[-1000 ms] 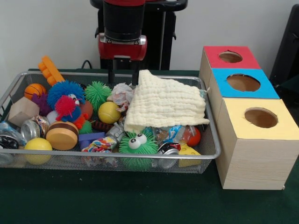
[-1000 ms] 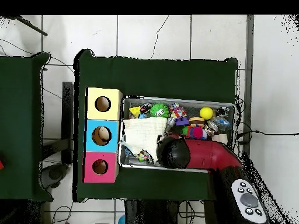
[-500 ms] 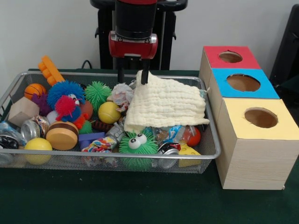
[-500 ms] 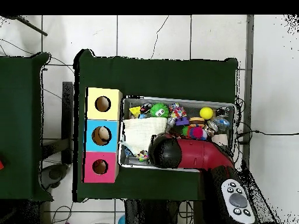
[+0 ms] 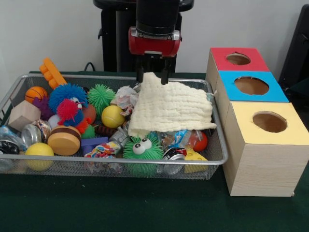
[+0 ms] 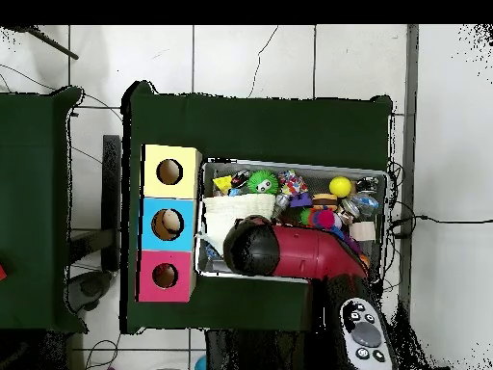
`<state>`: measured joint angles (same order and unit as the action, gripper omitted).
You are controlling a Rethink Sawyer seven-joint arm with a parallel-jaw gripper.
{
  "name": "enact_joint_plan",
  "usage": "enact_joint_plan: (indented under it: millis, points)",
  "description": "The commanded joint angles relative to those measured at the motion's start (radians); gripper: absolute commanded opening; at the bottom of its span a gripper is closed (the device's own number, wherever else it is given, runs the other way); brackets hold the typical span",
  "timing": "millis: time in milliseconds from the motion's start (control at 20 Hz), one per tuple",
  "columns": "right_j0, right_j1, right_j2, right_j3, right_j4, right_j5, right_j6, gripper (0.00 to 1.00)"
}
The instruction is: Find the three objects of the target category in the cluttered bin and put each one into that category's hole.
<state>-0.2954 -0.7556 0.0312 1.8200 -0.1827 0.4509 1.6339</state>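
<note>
Your gripper's (image 5: 153, 77) two black fingers (image 5: 140, 75) stand spread apart, with a clear gap between them, straddling the far top edge of the cream cloth (image 5: 170, 107); from the front view you cannot tell whether the tips touch it.

Start nearest the camera, well in front of the fingers: a green spiky ball with googly eyes (image 5: 143, 150) sits against the wire bin's (image 5: 120, 166) near wall, with a yellow wedge (image 5: 194, 156) and an orange ball (image 5: 198, 141) beside it under the cloth's lower hem.

Closer in, the cloth itself is a waffle-textured, pale yellow square, draped sloping over the clutter and rising toward the fingers. Off to the side lie a yellow ball (image 5: 112, 116), a crumpled wrapper (image 5: 125, 96) and a plain green spiky ball (image 5: 100, 95).

On the other side stand the yellow box (image 5: 263, 145), the blue box (image 5: 251, 87) and the red box (image 5: 236, 59), each with a round hole on top.

From overhead, the arm (image 6: 298, 255) covers much of the cloth.
</note>
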Motion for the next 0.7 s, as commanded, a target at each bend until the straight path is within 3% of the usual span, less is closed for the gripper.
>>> enact_joint_plan:
  millis: [50, 300, 700]
  points:
    - [0.063, 0.05, -0.048, -0.06, 0.086, 0.033, 0.283, 1.0]
    - [0.092, 0.103, -0.07, -0.071, 0.108, -0.022, 0.282, 1.0]
    - [0.06, 0.206, -0.07, -0.073, 0.091, -0.165, 0.235, 1.0]
